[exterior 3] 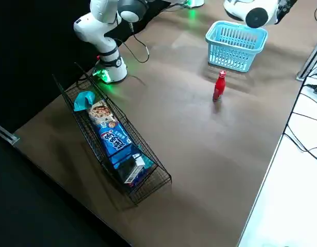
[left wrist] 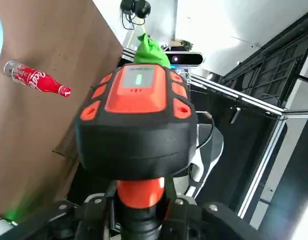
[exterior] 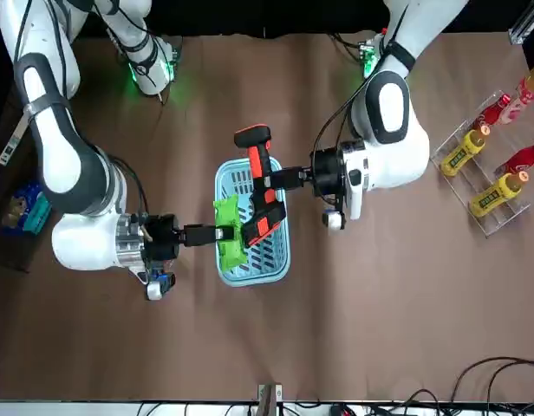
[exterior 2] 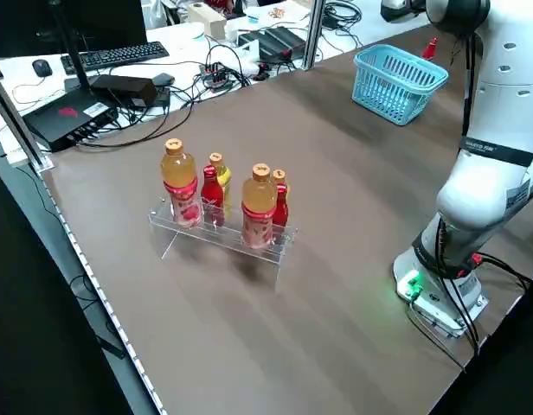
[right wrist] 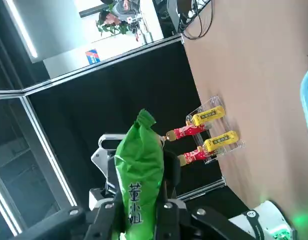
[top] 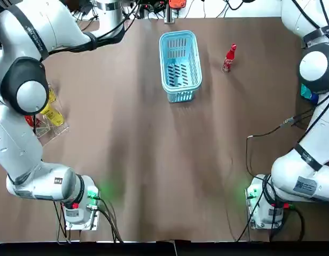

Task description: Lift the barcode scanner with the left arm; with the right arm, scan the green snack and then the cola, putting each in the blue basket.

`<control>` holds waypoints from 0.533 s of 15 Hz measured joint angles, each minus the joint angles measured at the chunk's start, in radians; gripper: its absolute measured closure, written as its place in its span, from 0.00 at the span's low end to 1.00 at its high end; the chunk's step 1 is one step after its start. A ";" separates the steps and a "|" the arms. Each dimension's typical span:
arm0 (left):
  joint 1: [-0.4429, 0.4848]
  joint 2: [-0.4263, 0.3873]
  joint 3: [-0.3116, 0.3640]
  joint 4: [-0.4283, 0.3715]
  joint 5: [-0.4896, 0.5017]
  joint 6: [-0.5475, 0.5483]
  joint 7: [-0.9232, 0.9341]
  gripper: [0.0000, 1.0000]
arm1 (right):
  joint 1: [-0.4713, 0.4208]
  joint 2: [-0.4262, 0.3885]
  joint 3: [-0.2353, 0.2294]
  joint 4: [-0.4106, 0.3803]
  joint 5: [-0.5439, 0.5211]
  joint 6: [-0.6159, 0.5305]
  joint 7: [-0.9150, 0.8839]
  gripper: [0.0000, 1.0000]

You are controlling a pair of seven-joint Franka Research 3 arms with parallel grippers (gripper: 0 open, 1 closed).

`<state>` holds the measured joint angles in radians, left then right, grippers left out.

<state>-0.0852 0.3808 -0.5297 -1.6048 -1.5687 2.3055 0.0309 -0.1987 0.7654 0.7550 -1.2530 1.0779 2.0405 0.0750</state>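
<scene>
My left pincer holds the barcode scanner by the green snack (gripped in my right pincer) for scanning.

The left arm and the right arm have the same look: round white shells, black rings at the joints, and a black band with white letters. Each one stands on a pale base, where a green light glows and black cables come out. The left gripper and the right gripper are black, each behind a thick black wrist.
</scene>
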 joint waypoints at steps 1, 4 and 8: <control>0.000 -0.001 0.000 0.001 0.000 0.000 -0.011 0.63 | 0.000 0.000 -0.001 0.000 0.000 0.000 0.002 0.75; 0.001 -0.006 0.000 0.003 0.000 0.000 -0.029 0.63 | -0.001 0.000 -0.003 0.001 0.001 -0.001 0.013 0.75; -0.004 -0.006 0.000 0.003 0.000 0.000 -0.030 0.63 | -0.001 0.000 -0.005 0.001 0.001 -0.002 0.015 0.75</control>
<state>-0.0891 0.3745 -0.5299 -1.6019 -1.5687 2.3055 0.0013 -0.2000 0.7659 0.7496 -1.2524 1.0789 2.0385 0.0898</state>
